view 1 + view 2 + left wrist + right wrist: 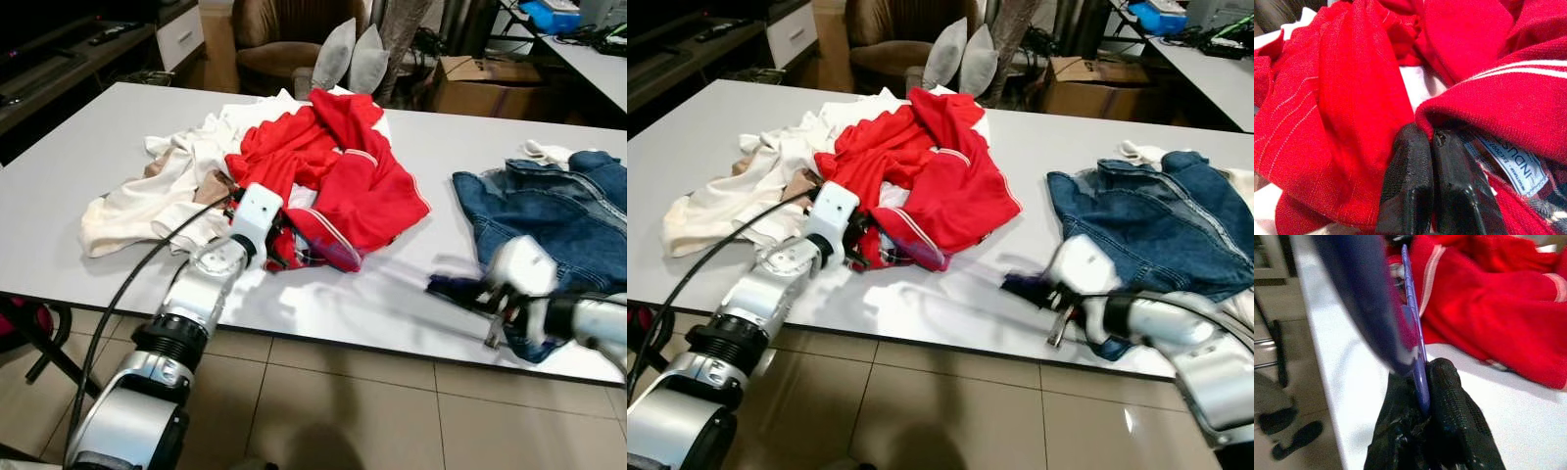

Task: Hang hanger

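A red shirt (338,171) lies crumpled in a clothes pile mid-table. My left gripper (282,235) is pushed into its near edge. In the left wrist view the black fingers (1410,181) are pressed together, tips tucked under the collar by the label (1513,164), pinching red cloth. A translucent purple hanger (1414,328) runs from my right gripper (1422,396), which is shut on it, toward the shirt. Its far end (333,257) lies against the shirt's hem. The right gripper (443,287) hovers low over the table's front edge, right of the shirt.
White and beige garments (162,186) lie left of the red shirt, and a denim jacket (549,211) lies at the right. The white table (98,127) ends just before my arms. Behind it stand a brown armchair (284,39), grey cushions (351,57) and a cardboard box (485,83).
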Robot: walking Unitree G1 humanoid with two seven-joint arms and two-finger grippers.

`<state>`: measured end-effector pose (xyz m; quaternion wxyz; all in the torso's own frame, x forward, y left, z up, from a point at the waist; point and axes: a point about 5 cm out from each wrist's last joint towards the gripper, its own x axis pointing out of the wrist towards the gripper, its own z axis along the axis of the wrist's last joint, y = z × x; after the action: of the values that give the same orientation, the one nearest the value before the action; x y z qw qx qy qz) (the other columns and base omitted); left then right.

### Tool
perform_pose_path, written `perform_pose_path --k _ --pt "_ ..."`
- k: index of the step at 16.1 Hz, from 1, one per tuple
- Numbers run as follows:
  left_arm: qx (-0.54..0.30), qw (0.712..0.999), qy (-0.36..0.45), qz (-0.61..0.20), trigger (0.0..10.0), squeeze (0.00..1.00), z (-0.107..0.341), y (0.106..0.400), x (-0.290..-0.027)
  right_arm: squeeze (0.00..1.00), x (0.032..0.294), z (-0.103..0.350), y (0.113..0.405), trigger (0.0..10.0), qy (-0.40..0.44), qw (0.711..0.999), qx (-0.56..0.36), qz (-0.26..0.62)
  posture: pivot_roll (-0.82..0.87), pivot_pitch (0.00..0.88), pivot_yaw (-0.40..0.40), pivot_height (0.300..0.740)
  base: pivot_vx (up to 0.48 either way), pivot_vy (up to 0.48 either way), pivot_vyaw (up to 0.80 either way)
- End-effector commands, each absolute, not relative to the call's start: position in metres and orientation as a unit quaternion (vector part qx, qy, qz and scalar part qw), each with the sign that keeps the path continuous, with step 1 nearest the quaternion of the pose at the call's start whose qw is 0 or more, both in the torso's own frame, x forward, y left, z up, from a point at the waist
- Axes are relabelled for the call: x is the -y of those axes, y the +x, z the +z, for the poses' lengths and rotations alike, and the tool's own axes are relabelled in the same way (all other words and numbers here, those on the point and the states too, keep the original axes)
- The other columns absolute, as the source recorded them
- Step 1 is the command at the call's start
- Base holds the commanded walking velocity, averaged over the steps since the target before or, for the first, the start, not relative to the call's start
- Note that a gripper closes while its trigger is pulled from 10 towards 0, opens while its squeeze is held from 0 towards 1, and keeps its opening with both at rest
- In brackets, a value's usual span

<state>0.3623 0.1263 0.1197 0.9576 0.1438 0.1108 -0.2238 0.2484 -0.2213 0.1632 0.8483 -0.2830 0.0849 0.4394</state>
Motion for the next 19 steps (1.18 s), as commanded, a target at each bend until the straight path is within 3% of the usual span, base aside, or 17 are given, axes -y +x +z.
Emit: perform_pose_path --k 1,2,3,7,11,13,15,17,19 --pt "-0.116 0.959 0.121 -0.23 10.0 0.0 0.119 0.364 -0.128 0.0 0.234 0.171 0.255 10.0 -0.306 0.859 -0.083 0.402 -0.09 0.0 0.04 0.74 0.0 0.0 0.0" --pt "-0.126 0.958 0.104 -0.237 10.0 0.0 0.116 0.363 -0.129 0.0 0.237 0.174 0.257 10.0 -0.308 0.863 -0.081 0.392 -0.09 0.0 0.04 0.74 0.0 0.0 0.0" --pt "-0.127 0.963 0.087 -0.221 10.0 1.0 0.114 0.364 -0.135 0.0 0.241 0.179 0.257 10.0 -0.307 0.869 -0.081 0.38 -0.09 0.0 0.041 0.74 0.0 0.0 0.0" --pt "-0.149 0.966 0.074 -0.197 10.0 1.0 0.105 0.365 -0.153 0.0 0.253 0.205 0.257 10.0 -0.256 0.881 -0.053 0.394 -0.09 0.0 0.047 0.74 0.0 0.0 0.0" --pt "-0.175 0.926 0.102 -0.318 10.0 1.0 0.1 0.355 -0.143 0.0 0.279 0.235 0.26 10.0 -0.218 0.894 -0.026 0.39 -0.09 0.0 0.049 0.74 0.0 0.0 0.0" --pt "-0.124 0.903 0.087 -0.403 10.0 1.0 0.117 0.343 -0.135 0.0 0.284 0.239 0.274 10.0 -0.212 0.931 -0.012 0.298 -0.09 0.0 0.056 0.74 0.0 0.0 0.0" --pt "-0.026 0.905 0.083 -0.416 10.0 1.0 0.15 0.335 -0.135 0.0 0.282 0.227 0.281 10.0 -0.188 0.953 -0.034 0.236 -0.11 0.0 0.069 0.74 0.0 0.0 0.0" --pt "-0.001 0.897 0.128 -0.423 10.0 1.0 0.171 0.322 -0.142 0.0 0.269 0.217 0.278 10.0 -0.155 0.968 -0.039 0.193 -0.11 0.0 0.058 0.74 0.0 0.0 0.0" --pt "-0.016 0.854 0.217 -0.472 10.0 1.0 0.171 0.305 -0.148 0.0 0.267 0.214 0.275 10.0 -0.166 0.973 -0.037 0.154 -0.11 0.0 0.046 0.74 0.0 0.0 0.0"
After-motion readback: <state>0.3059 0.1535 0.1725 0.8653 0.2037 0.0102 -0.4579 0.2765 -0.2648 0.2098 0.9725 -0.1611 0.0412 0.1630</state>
